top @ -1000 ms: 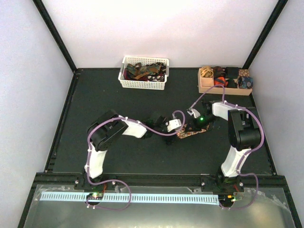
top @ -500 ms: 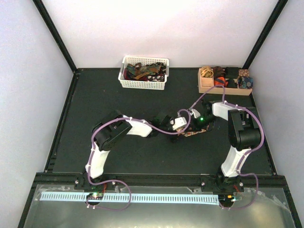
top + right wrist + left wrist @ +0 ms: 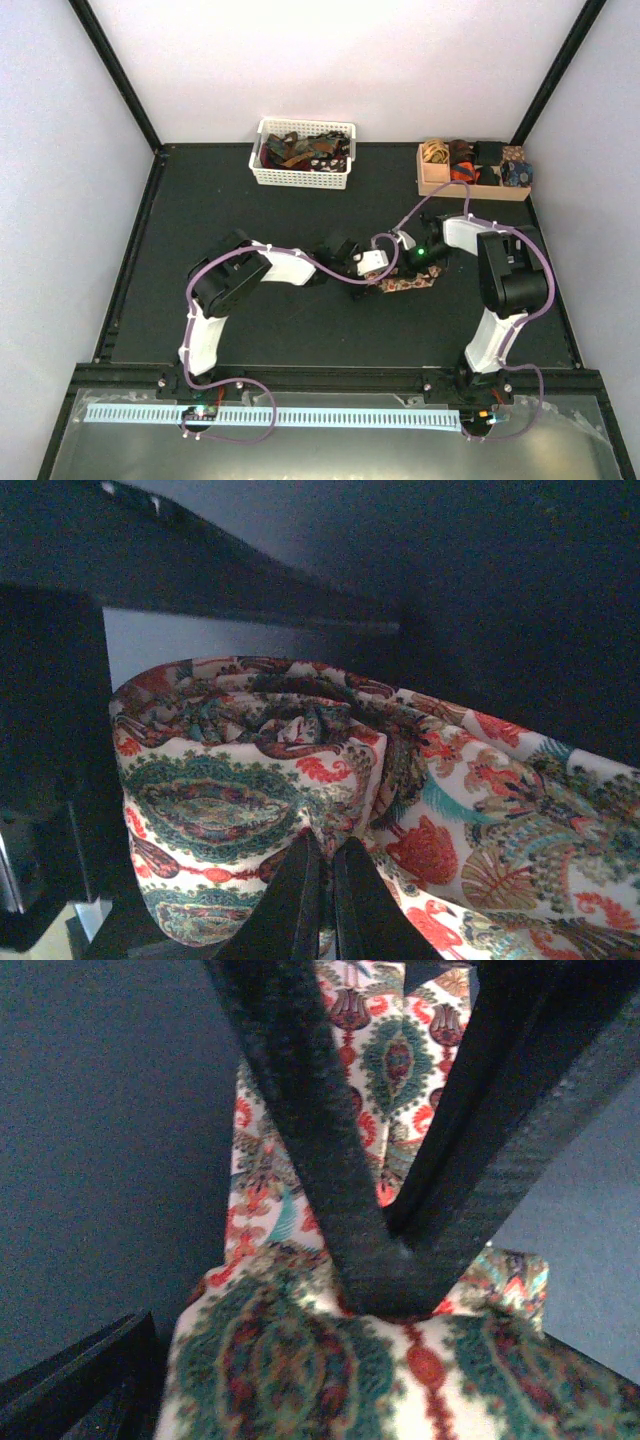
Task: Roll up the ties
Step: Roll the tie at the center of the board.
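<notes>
One of the ties, a floral tie (image 3: 410,285) in red, green and beige, lies partly rolled at mid-table. Its roll (image 3: 300,1370) fills the bottom of the left wrist view, with the flat tail (image 3: 400,1050) running away behind it. My left gripper (image 3: 377,272) reaches in from the left and stands open around the roll; both of its fingers (image 3: 80,1380) show, one on each side of the roll. My right gripper (image 3: 322,870) is shut, pinching a fold at the roll's (image 3: 230,780) edge. Its fingers (image 3: 300,1110) meet in a V on top of the roll.
A white slatted basket (image 3: 302,181) with several loose ties stands at the back centre. A tan wooden compartment box (image 3: 470,187) with rolled ties in it sits at the back right. The black mat ends at raised frame rails on both sides.
My left gripper has hardly moved, and its jaws have narrowed a little. The right gripper has kept its pinch and hardly moved.
</notes>
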You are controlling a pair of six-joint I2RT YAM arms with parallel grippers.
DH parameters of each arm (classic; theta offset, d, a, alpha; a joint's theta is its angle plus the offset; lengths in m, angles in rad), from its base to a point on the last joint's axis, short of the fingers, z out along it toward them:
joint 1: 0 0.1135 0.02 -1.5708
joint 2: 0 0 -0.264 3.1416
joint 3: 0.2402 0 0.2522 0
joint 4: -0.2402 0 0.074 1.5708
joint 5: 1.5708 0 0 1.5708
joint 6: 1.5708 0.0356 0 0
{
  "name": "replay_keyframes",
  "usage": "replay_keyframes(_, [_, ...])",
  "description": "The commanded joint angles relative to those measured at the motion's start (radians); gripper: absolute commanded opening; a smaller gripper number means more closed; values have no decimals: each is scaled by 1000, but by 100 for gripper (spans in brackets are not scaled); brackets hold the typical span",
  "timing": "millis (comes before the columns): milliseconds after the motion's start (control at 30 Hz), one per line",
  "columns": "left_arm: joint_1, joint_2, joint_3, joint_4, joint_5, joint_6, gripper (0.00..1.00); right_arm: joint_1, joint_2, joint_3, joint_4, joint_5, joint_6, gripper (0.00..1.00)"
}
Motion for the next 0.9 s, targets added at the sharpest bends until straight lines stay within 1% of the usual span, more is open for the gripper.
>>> replay_keyframes(0, [17, -12, -73, -162, 12, 21, 97, 14, 0, -19, 10, -14, 22, 1])
replay_keyframes(67, [7, -23, -70, -158, 13, 1, 99, 14, 8, -19, 11, -7, 22, 1])
replay_keyframes(167, [-14, -2, -41, -185, -30, -18, 99, 14, 3, -25, 13, -7, 23, 1])
replay_keyframes(300, [-13, 12, -30, -220, -68, -4, 99, 15, -14, -28, 11, -21, 27, 1])
replay_keyframes(333, [-6, 2, -40, -219, -54, -1, 99, 15, -19, -30, 11, -25, 30, 1])
replay_keyframes(433, [7, -43, -86, -197, 44, 26, 99, 18, -28, -41, 16, -27, 31, 1])
replay_keyframes(567, [-10, -54, -81, -202, 88, 28, 99, 21, -23, -45, 19, -23, 29, 1])
replay_keyframes(667, [-18, -60, -91, -176, 106, 13, 99, 21, -22, -44, 22, -21, 32, 1])
replay_keyframes(700, [-20, -54, -90, -171, 96, 7, 99, 21, -22, -44, 22, -21, 32, 1])
replay_keyframes(867, [-23, 10, -51, -205, -43, -13, 99, 21, -25, -40, 16, -28, 28, 1])
